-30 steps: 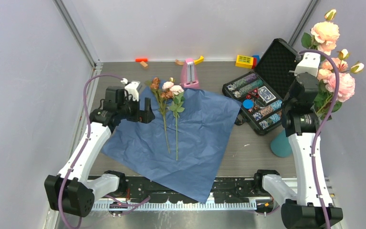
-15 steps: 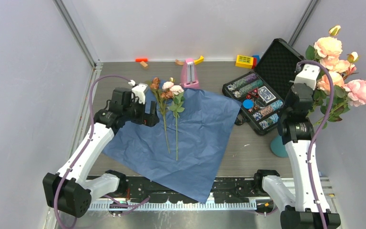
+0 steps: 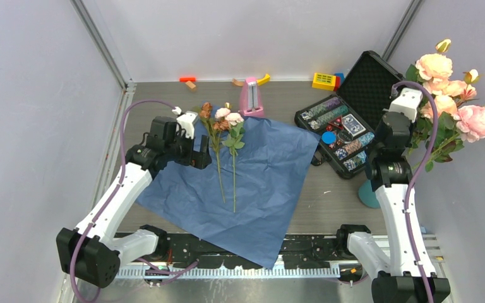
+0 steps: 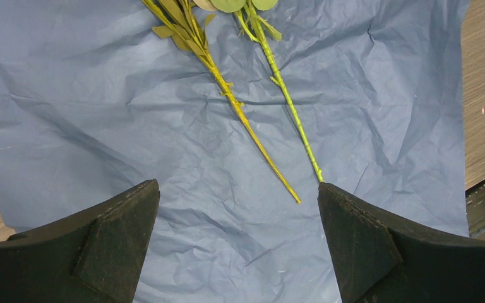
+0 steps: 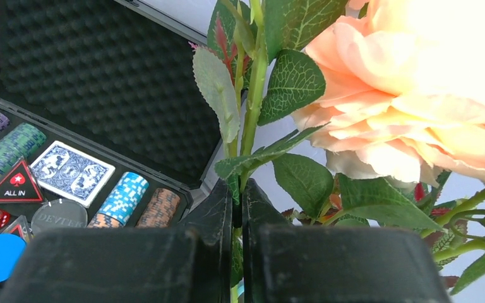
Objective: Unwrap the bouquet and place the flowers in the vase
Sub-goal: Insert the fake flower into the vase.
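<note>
One "ALL IN" marker, poker case, flowers

Pink roses aloft near teal vase; two stems on paper.

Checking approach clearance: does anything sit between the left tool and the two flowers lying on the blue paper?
Nothing visible does. The left tool hangs open above the blue paper, and the two flowers lie bare on it, stems pointing toward its fingertips.
</note>
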`<state>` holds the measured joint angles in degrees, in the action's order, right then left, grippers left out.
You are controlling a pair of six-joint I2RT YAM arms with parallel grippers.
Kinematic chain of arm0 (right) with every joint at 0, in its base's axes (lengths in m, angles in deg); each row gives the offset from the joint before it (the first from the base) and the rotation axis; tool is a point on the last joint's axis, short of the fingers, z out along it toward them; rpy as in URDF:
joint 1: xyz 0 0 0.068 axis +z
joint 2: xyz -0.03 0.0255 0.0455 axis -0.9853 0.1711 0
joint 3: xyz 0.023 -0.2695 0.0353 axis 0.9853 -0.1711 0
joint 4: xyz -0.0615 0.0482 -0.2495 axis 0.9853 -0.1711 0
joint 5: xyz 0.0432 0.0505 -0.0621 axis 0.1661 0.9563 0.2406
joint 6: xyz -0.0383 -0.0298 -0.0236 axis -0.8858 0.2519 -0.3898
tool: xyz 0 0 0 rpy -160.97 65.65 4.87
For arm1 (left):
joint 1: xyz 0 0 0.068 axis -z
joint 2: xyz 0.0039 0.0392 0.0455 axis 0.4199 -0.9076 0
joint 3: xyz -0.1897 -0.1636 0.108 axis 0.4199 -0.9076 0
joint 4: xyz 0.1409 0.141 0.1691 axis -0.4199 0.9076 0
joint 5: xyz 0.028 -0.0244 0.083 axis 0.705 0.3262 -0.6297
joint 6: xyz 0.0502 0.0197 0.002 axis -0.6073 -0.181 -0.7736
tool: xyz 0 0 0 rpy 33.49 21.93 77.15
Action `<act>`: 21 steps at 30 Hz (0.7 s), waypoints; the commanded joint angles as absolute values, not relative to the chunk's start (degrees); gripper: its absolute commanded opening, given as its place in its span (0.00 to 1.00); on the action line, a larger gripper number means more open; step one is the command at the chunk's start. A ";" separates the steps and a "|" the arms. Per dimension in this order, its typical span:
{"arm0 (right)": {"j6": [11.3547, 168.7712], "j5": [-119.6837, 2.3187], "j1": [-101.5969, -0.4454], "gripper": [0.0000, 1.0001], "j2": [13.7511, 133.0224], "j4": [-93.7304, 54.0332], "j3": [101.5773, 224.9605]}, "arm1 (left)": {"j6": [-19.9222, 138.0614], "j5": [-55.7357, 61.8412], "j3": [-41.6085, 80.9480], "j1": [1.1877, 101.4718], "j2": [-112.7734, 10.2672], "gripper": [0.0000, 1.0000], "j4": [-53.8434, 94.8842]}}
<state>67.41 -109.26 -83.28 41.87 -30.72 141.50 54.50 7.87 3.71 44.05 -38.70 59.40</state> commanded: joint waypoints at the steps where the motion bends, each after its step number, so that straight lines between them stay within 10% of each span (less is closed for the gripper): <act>1: 70.31 -111.04 -83.58 0.09 41.80 -29.54 140.62 | 53.68 7.34 3.89 44.50 -37.13 1.00 59.18; 21: 75.16 -105.96 -83.58 0.31 38.98 -32.57 140.63 | 53.64 7.10 3.85 44.61 -37.08 1.00 59.19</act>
<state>72.96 -106.92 -83.28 39.72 -32.62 140.39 54.50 7.76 3.71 44.34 -38.48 59.40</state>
